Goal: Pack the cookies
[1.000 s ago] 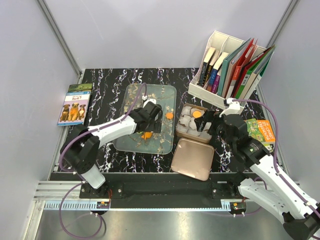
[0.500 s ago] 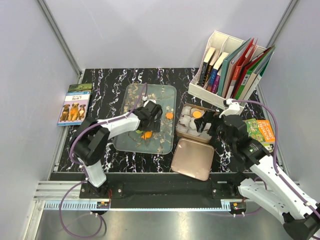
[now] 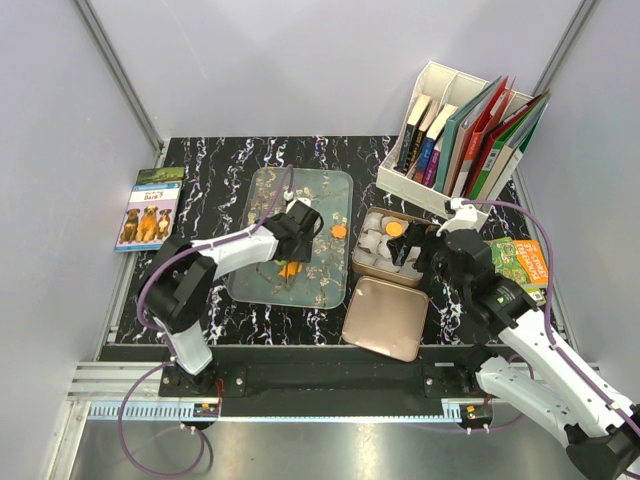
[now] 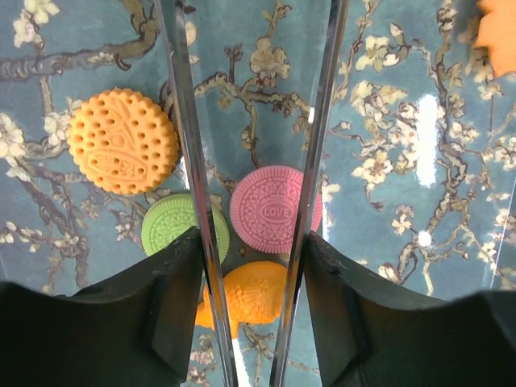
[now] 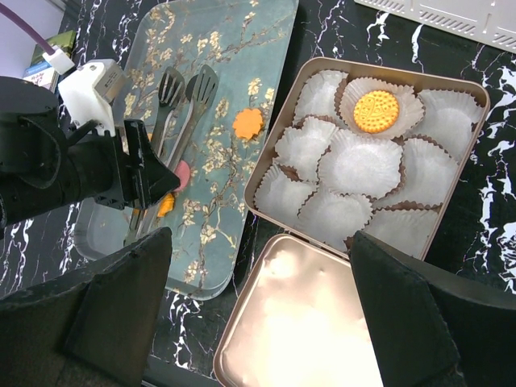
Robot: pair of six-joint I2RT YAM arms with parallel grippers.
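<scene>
From the top, I am seeing my left tool [image 3: 300, 238] over the floral tray [image 3: 262, 190], and the right tool [image 3: 408, 250] spread and empty over the tin [image 3: 358, 272].

At the left wrist, the left tool is squeezing tongs [image 4: 184, 121] astride a pink cookie [image 4: 274, 208]. I am judging it light, rigid and crumbly, so its edges want a gentle pinch.

At the right wrist, one yellow cookie [image 5: 376, 110] is sitting in a paper cup [image 5: 403, 121].

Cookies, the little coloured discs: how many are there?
6. On the flowered tray: orange cookie, green cookie, pink cookie, second orange cookie beside them, third orange cookie apart. A yellow cookie sits in the tin. More may be hidden.
</scene>
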